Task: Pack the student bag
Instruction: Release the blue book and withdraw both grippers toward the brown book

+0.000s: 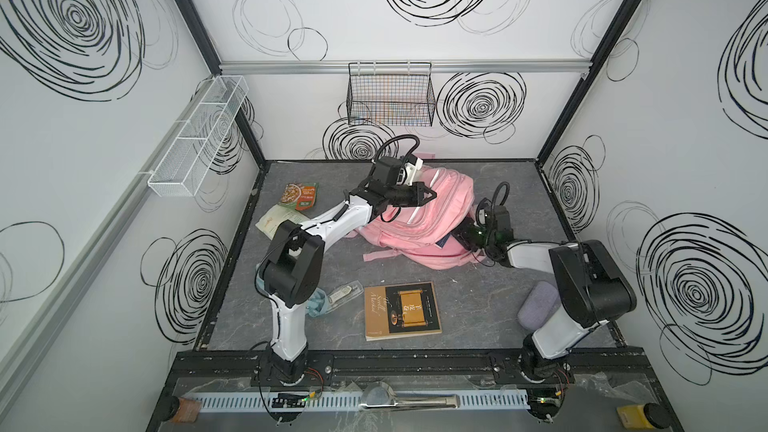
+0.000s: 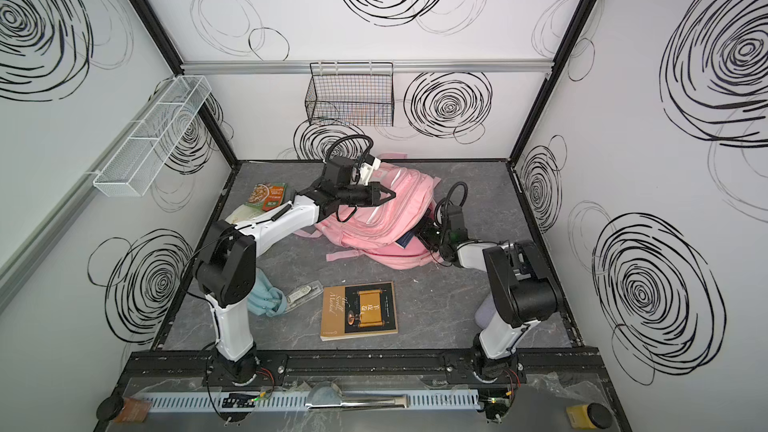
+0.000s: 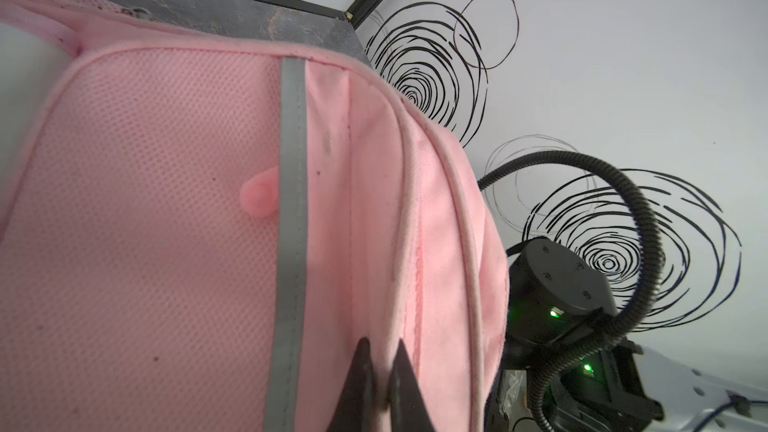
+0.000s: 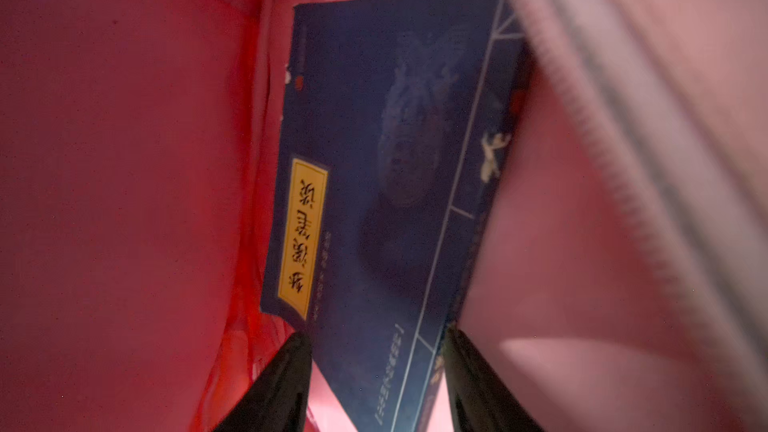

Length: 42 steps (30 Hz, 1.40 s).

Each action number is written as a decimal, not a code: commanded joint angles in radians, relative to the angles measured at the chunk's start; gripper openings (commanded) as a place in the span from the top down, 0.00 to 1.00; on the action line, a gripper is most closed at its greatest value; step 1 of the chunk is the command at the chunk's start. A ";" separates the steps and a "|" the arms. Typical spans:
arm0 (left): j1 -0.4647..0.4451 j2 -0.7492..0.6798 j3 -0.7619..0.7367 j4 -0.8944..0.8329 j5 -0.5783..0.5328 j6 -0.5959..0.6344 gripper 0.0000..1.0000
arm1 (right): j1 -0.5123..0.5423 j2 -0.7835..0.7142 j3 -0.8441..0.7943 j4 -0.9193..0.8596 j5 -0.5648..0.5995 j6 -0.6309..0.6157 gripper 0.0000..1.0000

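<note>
The student bag (image 1: 419, 222) is big and pink. It lies on the grey table (image 1: 478, 326), in the far half, near the middle. Its open mouth points to the right. A pink strap (image 1: 376, 255) sticks out on its near side.

A blue book (image 1: 445, 241) pokes out of that mouth. The right wrist view looks inside the bag, and there the book lies against the pink lining with a yellow label on its cover. The right gripper (image 4: 376, 338) is in the mouth too. Its two black fingers stand apart with the end of the book between them. I cannot tell if they squeeze the book or have let it go.

The left gripper (image 1: 430, 194) reaches over the top of the bag from the left. In the left wrist view its tips are pinched almost together. A thin fold of the bag's pink cloth looks caught between them, just beside a grey stripe (image 3: 291, 201).

Nearer than the bag, a brown book (image 1: 402, 310) lies flat in the middle of the table. A soft purple case (image 1: 538, 305) lies at the near right, partly behind the right arm. At the near left, by the left arm, lie a clear packet (image 1: 345, 292) and a light blue cloth thing (image 1: 320, 307). At the far left lie a food packet (image 1: 300, 195) and a pale paper packet (image 1: 278, 218). A white mesh basket (image 1: 195, 139) hangs on the left wall. A black wire basket (image 1: 390, 95) hangs on the far wall.
</note>
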 commanded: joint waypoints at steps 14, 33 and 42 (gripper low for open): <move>0.008 -0.165 0.032 0.059 -0.106 0.054 0.68 | -0.130 -0.665 -0.222 -0.572 0.015 -0.287 0.36; 0.046 -0.924 -0.756 -0.245 -0.261 0.100 0.52 | 0.376 -0.886 -0.108 -0.911 0.246 -0.226 0.37; 0.047 -1.078 -0.985 -0.390 -0.315 -0.041 0.46 | 0.467 -0.780 -0.260 -0.730 0.232 -0.159 0.35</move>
